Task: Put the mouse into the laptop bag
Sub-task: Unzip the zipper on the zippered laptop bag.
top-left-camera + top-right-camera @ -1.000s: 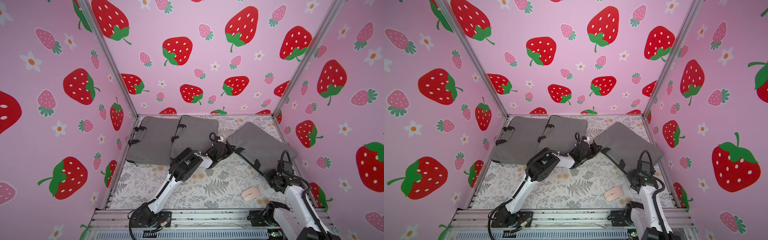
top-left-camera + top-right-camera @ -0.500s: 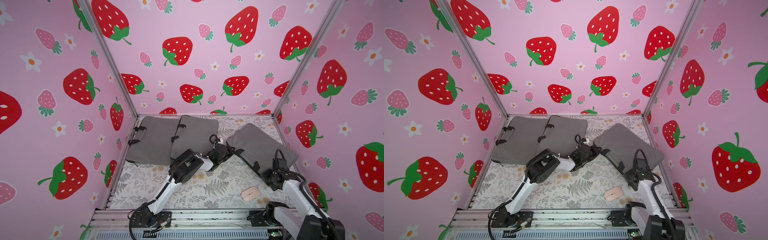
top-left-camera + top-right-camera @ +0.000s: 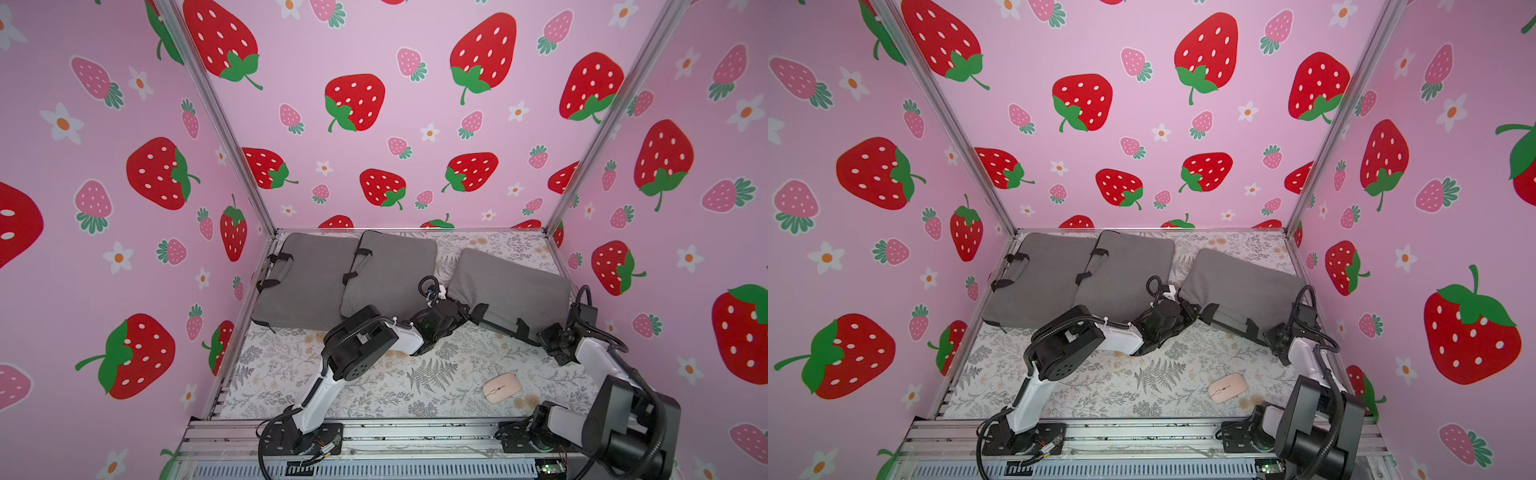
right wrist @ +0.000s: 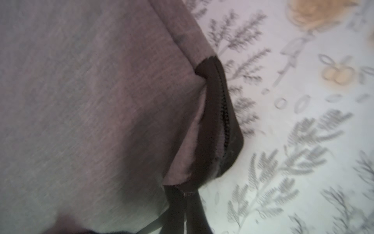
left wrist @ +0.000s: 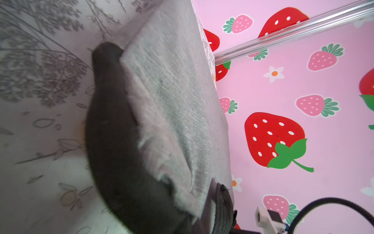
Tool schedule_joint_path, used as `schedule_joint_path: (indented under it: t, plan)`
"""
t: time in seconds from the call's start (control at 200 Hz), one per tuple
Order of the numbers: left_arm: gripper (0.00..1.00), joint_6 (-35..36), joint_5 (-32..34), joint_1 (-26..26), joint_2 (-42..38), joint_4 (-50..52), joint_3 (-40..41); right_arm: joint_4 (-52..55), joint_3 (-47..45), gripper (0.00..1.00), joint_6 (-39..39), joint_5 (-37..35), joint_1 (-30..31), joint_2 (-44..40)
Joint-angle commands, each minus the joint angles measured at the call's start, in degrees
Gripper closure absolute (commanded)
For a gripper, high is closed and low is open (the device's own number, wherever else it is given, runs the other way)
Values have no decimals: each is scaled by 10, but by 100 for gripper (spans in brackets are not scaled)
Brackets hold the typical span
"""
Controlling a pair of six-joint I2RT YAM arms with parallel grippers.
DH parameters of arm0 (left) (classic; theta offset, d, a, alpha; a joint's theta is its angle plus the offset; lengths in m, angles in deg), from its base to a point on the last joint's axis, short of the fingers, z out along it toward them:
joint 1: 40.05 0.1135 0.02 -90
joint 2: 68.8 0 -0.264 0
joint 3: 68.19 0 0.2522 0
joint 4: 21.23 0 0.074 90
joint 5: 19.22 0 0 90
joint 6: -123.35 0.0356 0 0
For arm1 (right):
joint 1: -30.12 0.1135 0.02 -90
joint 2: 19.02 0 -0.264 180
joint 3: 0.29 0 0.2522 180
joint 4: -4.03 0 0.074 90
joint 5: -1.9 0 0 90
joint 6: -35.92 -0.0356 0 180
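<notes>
On the floral-print counter [image 3: 374, 386], a flat grey fabric laptop bag with black handle straps [image 3: 307, 282] lies at the far left. A second grey fabric laptop bag [image 3: 390, 274] partly overlaps its right edge.

The left fingers [image 3: 459, 313] sit just right of that pair, at the near left corner of a third grey fabric laptop bag [image 3: 511, 282], which lies angled toward the right wall. The left wrist view shows this corner close up, its grey top layer lifted off a dark inner lining. The left fingers are pinching the fabric.

The pale pink oval computer mouse [image 3: 501, 387] rests on the counter near the front edge, outside every bag and apart from both arms.

The right fingers [image 3: 547, 336] are at the third bag's near right corner and are fully closed. The right wrist view shows the partly open black zipper [image 4: 224, 113] there. Whether they grip any fabric is unclear.
</notes>
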Motion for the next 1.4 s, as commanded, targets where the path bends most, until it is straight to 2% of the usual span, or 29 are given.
schedule_joint_path:
  t: [0.0,0.045,0.11,0.18,0.245,0.37,0.475,0.575,0.65,0.8,1.01,1.045,1.085,1.18,1.275,1.396]
  plan:
    - [78,-12,21,-18,-5,-65,24,-109,40,100,33,108,9,67]
    - [71,-12,25,-19,-1,-69,23,-101,52,100,40,107,20,86]
    - [62,-15,39,-23,-2,-20,8,-69,58,100,41,72,35,87]
    - [56,-20,53,-25,-2,39,-12,-23,52,100,25,21,37,67]
    - [52,-13,64,-29,2,41,-20,13,43,100,10,-15,37,38]
    - [49,0,68,-29,20,68,-55,59,30,100,-13,-59,37,-7]
    - [49,3,61,-25,38,98,-84,93,41,100,-14,-70,37,-13]
    - [48,-4,83,-18,31,107,-70,106,44,100,-14,-72,37,-15]
    - [42,2,97,-10,20,105,-55,100,41,100,-13,-76,36,-18]
    - [41,-5,83,17,15,147,-59,108,48,100,-4,-74,15,-11]
    - [42,-6,81,35,28,149,-65,100,45,100,15,-62,-7,-6]
    - [44,-4,72,38,34,151,-76,94,45,100,20,-50,-7,-4]
    - [51,-3,60,40,43,153,-89,87,44,100,28,-38,-7,-2]
    - [100,-4,35,42,59,136,-103,76,40,100,40,-16,-4,-5]
    - [100,-9,27,39,58,122,-101,61,29,100,35,-8,27,-18]
    - [100,-9,32,33,46,118,-94,44,19,100,5,-34,124,-24]
